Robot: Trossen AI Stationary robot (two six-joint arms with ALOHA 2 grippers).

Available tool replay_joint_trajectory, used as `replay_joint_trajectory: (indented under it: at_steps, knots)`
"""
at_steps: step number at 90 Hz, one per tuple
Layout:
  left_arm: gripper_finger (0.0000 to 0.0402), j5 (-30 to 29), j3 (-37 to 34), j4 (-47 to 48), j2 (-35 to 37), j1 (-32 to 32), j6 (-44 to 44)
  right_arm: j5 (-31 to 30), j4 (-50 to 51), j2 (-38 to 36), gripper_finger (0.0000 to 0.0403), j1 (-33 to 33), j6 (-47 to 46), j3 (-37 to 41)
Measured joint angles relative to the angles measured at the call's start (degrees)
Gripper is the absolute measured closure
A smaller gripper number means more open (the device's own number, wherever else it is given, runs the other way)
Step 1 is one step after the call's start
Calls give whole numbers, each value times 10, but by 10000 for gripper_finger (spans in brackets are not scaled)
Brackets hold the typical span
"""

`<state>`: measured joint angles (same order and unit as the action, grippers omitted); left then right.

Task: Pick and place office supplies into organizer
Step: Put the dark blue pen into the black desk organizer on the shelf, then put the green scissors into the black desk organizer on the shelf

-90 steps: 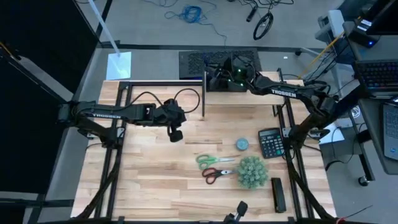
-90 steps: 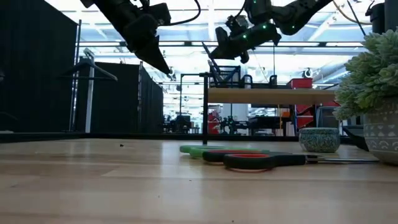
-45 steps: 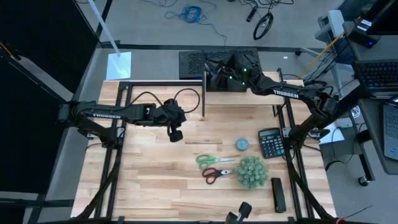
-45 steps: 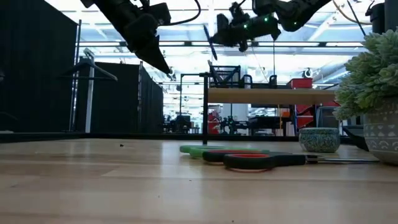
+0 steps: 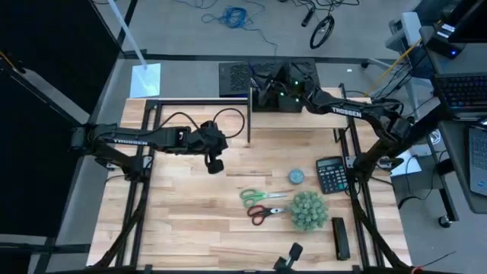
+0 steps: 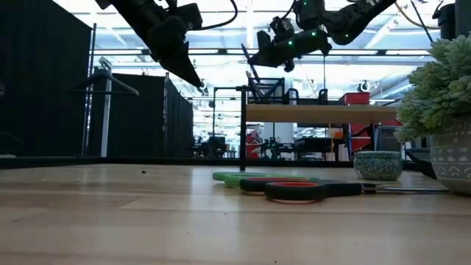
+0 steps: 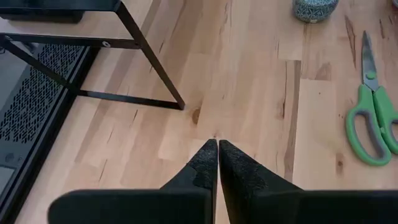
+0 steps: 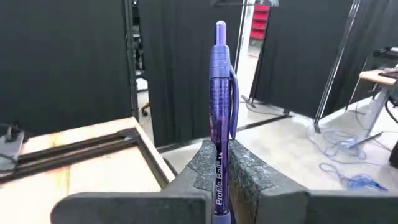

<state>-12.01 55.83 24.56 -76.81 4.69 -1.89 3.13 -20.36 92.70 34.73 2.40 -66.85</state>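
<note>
- And the right gripper (image 6: 259, 56) has dipped back down from half a second ago, its pen tip tilting lower again above the far edge of the table, over the organizer (image 5: 266, 76).
- Clamped tight between its fingers (image 8: 245, 168) is a blue pen (image 8: 221, 93), standing straight up out of the grip with the clicker end free.
- The left gripper (image 7: 217, 149) has not budged: it hangs above the bare wood left of centre, fingers pinched together with nothing between them.
- Down on the table (image 5: 190, 221), the green-handled scissors (image 5: 262, 196) and the red-handled scissors (image 5: 266, 213) lie side by side, just apart.
- The small round blue-grey disc (image 5: 296, 176) sits near them, beside the calculator (image 5: 331, 174).
- The fuzzy green plant ball (image 5: 309, 210) stands just right of the scissors.
- A wooden shelf riser (image 6: 324, 112) stands at the back right of the table on black legs.
- Beyond it, black curtains (image 6: 59, 110) and a bright workshop room.
</note>
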Motion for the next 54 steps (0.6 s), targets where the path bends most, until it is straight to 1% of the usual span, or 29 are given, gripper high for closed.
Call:
replay_joint_trajectory:
  at_steps: [12,32,43,54]
  knots:
    - [398,0,0,0,0,0,0,0,6,0,390,-1,-4,0]
    - [398,0,0,0,0,0,0,2,9,0,363,-1,-4,0]
    - [398,0,0,0,0,0,0,2,14,0,342,-5,-2,0]
    - [398,0,0,0,0,0,0,2,20,0,312,-9,10,0]
